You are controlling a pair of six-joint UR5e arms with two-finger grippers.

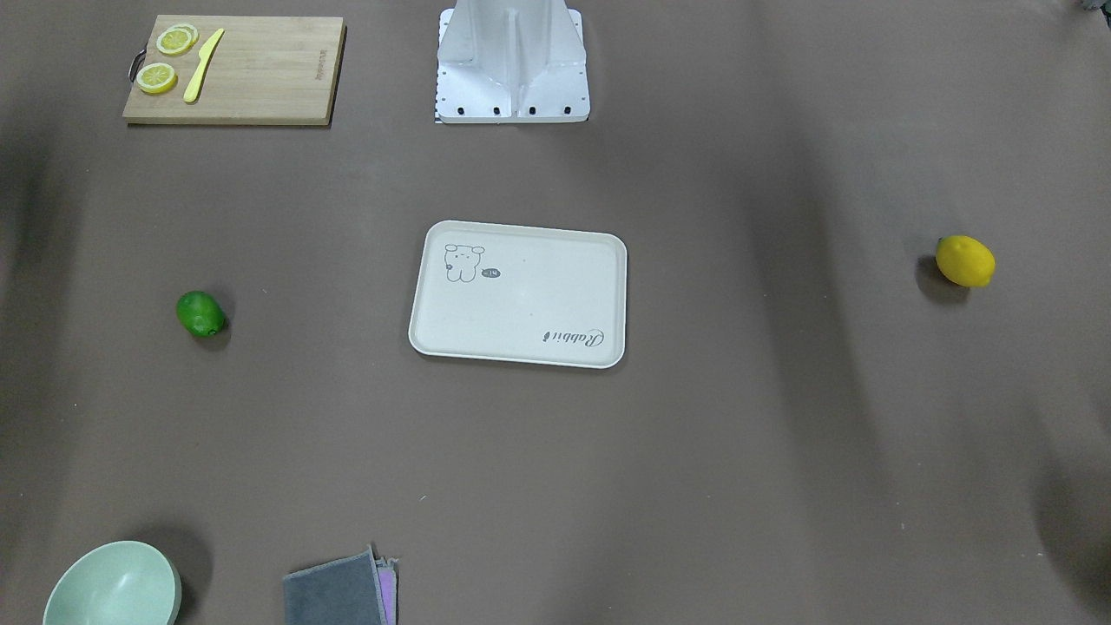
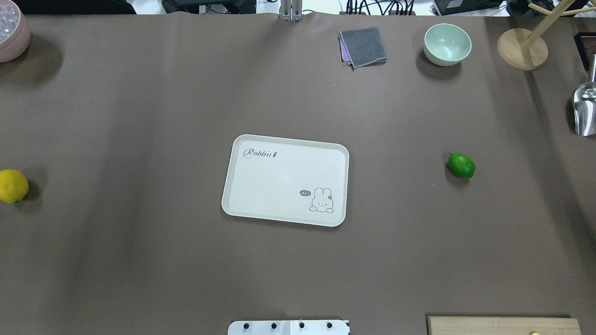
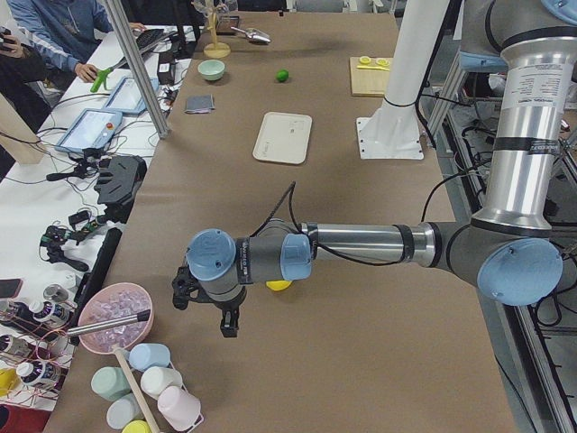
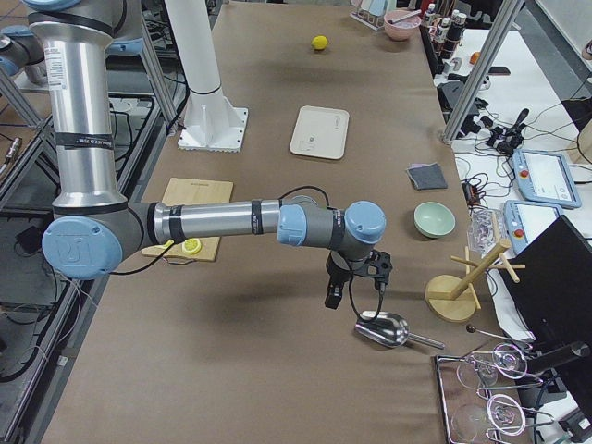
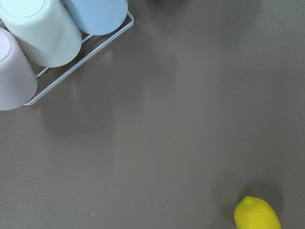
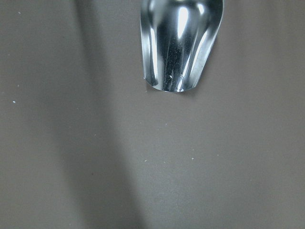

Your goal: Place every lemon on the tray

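The yellow lemon lies on the brown table far to the robot's left, at the overhead view's left edge. It also shows in the left wrist view. The green lemon lies to the robot's right. The cream tray sits empty at the table's middle. My left gripper hovers near the yellow lemon, over the table's left end region. My right gripper hovers above a metal scoop. Both grippers are open.
A wooden cutting board holds lemon slices and a yellow knife. A pale green bowl, a folded grey cloth and a wooden stand line the far edge. A rack of cups stands near the left gripper.
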